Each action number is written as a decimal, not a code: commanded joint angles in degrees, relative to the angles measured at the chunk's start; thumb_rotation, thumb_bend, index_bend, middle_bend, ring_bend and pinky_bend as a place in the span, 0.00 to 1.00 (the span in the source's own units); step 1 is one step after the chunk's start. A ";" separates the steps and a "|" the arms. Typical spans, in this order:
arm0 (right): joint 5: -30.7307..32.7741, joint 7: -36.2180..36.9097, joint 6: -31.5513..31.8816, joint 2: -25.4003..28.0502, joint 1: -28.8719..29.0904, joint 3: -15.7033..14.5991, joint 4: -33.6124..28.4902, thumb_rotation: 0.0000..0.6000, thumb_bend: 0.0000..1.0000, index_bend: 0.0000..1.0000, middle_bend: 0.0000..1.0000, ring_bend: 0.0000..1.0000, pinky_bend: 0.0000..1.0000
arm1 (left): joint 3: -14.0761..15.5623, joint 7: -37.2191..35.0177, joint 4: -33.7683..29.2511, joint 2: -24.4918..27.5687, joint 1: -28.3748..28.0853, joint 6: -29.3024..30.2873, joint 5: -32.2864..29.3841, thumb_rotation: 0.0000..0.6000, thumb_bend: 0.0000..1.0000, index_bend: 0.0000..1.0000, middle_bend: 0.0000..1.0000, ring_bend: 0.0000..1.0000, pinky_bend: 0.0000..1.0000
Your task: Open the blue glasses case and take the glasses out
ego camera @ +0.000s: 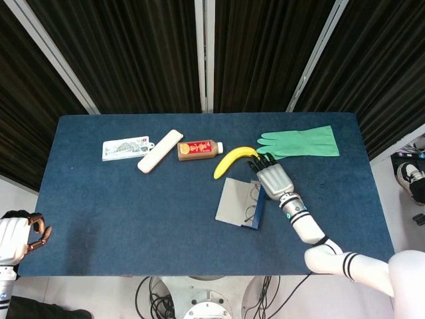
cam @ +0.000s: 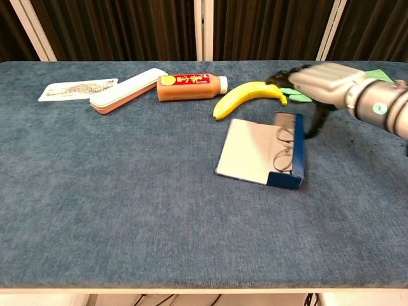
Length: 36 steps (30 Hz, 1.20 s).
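Copper-fingered left hand shows only in head view.

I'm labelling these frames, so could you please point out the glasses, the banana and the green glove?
glasses (cam: 284, 150): chest view, on a lens
banana (ego camera: 234, 160): head view, mid-curve
green glove (ego camera: 307, 141): head view, on the palm

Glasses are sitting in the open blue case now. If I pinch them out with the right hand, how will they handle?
The glasses look thin, wire-framed: probably very light, easily bent, so pinch gently. Clear lenses may be slippery; the frame seems safer. The blue case lies open and loose on the cloth, so it may slide or lift with them.
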 commanded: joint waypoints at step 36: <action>-20.12 9.35 5.17 16.29 -10.39 -14.36 -27.99 1.00 0.47 0.00 0.30 0.00 0.00 | 0.17 -0.17 -0.13 0.26 -0.21 -0.31 0.24 1.00 0.33 0.71 0.68 0.49 0.43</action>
